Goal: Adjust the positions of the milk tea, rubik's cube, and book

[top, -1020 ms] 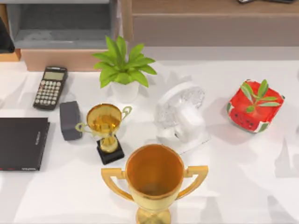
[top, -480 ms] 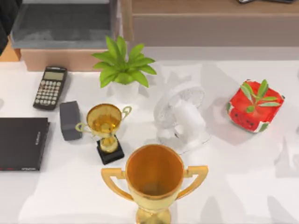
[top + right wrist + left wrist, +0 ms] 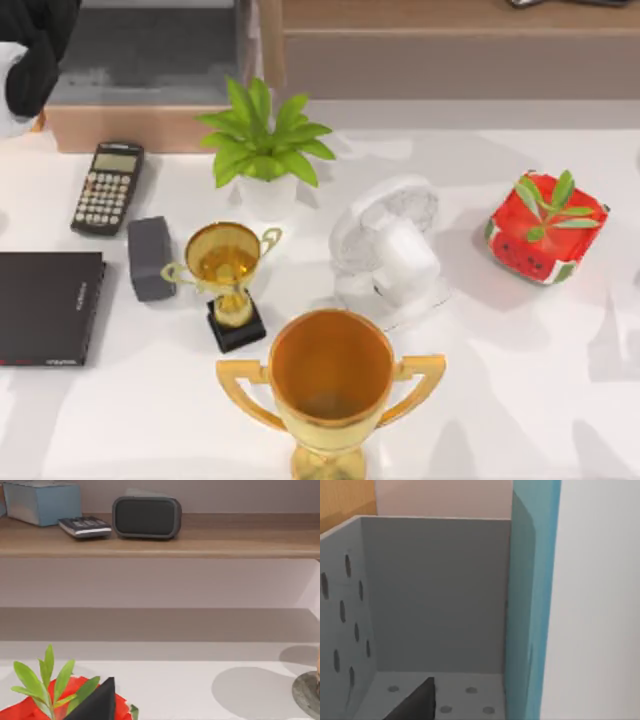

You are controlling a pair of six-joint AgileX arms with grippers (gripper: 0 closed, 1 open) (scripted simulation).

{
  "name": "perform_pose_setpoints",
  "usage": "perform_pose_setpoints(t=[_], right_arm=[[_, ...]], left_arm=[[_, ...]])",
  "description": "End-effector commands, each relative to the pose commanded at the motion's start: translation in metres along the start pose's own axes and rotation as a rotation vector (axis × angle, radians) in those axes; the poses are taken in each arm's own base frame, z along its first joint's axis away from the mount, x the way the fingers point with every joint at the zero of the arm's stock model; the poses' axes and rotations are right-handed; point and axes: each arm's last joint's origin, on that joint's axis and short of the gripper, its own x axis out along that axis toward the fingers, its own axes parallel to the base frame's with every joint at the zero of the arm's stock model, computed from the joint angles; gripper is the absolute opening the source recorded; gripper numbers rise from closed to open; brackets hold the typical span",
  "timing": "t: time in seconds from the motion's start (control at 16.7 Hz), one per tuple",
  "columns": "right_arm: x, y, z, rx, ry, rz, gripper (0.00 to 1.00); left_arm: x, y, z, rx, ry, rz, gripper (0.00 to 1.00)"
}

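Book: thick light teal-blue block [image 3: 42, 502], lying flat on long wooden shelf [image 3: 210, 535] at the back, seen from right wrist cam. Just beside it is a small dark keypad device [image 3: 85, 526], then a dark grey rounded speaker [image 3: 146, 517], all in a row on the same shelf.

My right gripper [image 3: 97, 702] sits low over the table facing that shelf, right by the red watermelon-pattern pot w/ green sprig [image 3: 30, 707]. Can't tell how far open it is; nothing seen in its grasp.

Top view: the watermelon pot [image 3: 545, 228] is on the right side of the white table [image 3: 520, 400]. White desk fan [image 3: 390, 250] is mid-table. Leafy green plant in white pot [image 3: 262, 140] is behind and left of the fan. Small gold trophy on black base [image 3: 225, 270] is left of the fan, w/ a big gold two-handled trophy [image 3: 330, 385] at the near edge. Dark grey block [image 3: 150, 257] is just beside the small trophy. Black calculator [image 3: 107, 187] and flat black notebook [image 3: 47, 307] are further left.

My left arm [image 3: 35, 50] is at the top-left corner, by the grey tray [image 3: 150, 50]. Left gripper [image 3: 415, 702] is inside grey perforated walls [image 3: 435, 595], w/ an upright teal-blue panel [image 3: 532, 595] alongside; can't ID it. Opening: can't tell.
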Motion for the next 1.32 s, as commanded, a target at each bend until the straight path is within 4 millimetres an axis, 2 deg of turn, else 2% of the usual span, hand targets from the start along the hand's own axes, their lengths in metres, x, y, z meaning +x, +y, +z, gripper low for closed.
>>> perform_pose_setpoints(t=[0.24,0.6,0.84,1.32], right_arm=[[0.000,0.000,0.000,0.000,0.000,0.000,1.00],[0.000,0.000,0.000,0.000,0.000,0.000,1.00],[0.000,0.000,0.000,0.000,0.000,0.000,1.00],[0.000,0.000,0.000,0.000,0.000,0.000,1.00]], left_arm=[[0.002,0.002,0.000,0.000,0.001,0.002,1.00],[0.028,0.000,0.000,0.000,0.000,0.000,1.00],[0.030,0.000,0.000,0.000,0.000,0.000,1.00],[0.030,0.000,0.000,0.000,0.000,0.000,0.40]])
